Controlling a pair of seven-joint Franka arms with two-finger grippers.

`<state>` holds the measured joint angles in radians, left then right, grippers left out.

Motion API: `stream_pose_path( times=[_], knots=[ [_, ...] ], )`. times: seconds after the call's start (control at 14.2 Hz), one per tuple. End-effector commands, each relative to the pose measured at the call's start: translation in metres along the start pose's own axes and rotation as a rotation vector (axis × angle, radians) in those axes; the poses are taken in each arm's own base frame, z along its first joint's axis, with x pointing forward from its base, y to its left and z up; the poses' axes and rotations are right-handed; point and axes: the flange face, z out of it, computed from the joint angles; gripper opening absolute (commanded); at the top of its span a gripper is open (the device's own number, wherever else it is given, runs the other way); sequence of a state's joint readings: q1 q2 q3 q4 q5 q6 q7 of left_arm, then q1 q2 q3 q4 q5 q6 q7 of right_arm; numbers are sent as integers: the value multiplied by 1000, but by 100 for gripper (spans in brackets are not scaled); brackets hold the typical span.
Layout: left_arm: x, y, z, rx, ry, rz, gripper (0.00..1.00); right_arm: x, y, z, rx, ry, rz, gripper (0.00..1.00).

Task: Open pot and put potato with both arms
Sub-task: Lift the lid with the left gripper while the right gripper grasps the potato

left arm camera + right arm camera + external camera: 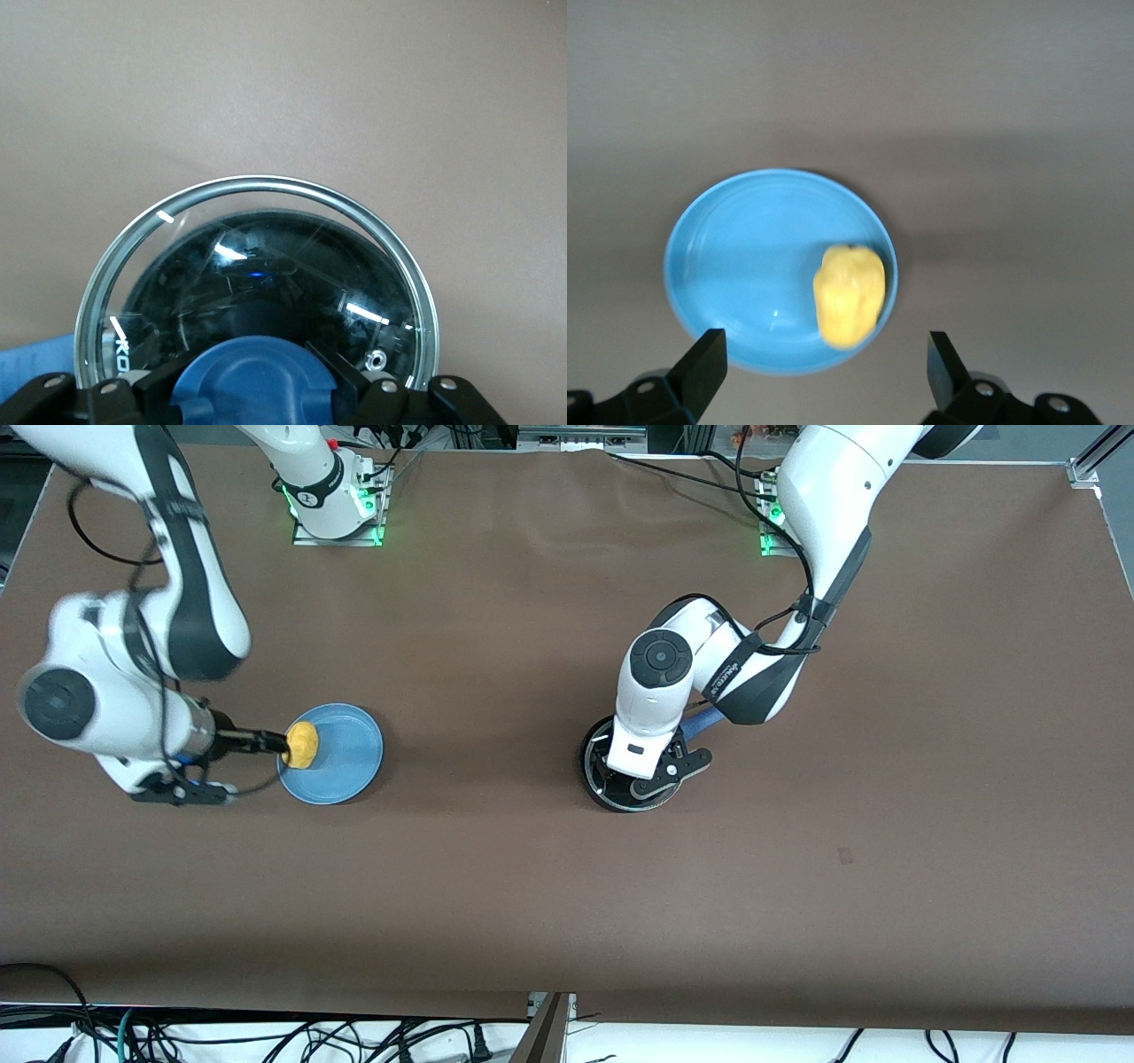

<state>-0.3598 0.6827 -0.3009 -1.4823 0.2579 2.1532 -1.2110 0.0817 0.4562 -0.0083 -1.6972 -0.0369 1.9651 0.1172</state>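
Note:
The black pot (595, 766) stands mid-table toward the left arm's end, its blue handle (704, 722) pointing toward the robots' bases. A glass lid (266, 190) with a blue knob (252, 385) covers it. My left gripper (647, 775) is over the pot, and in the left wrist view it (254, 376) is shut on the knob, one finger on each side. The yellow potato (303, 744) lies on a light-blue plate (350, 757) toward the right arm's end. My right gripper (266, 740) is open beside the plate's edge; in the right wrist view it (824, 345) points at the potato (849, 295), apart from it.
The brown table cover (496, 886) spreads around both things. The arm bases (337, 509) stand along the edge farthest from the front camera. Cables hang below the edge nearest that camera.

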Motion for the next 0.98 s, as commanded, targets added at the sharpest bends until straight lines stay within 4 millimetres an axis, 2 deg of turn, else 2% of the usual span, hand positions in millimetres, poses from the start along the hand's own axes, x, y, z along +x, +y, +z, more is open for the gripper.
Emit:
stream_pose_path(
  times=[0.0, 0.21, 0.49, 0.63, 0.91],
  knots=[
    [21, -10, -32, 7, 16, 46, 28, -4, 0, 44, -2, 15, 4, 100],
    [48, -29, -59, -31, -31, 80, 27, -13, 1, 77, 2, 32, 3, 100],
    [83, -68, -95, -30, -88, 166, 25, -17, 2, 115, 3, 1, 7, 98],
    [99, -87, -112, -38, -91, 199, 24, -18, 2, 119, 1, -11, 7, 89],
    [134, -133, -129, -26, -110, 298, 23, -19, 2, 122, 1, -24, 11, 55]
  ],
)
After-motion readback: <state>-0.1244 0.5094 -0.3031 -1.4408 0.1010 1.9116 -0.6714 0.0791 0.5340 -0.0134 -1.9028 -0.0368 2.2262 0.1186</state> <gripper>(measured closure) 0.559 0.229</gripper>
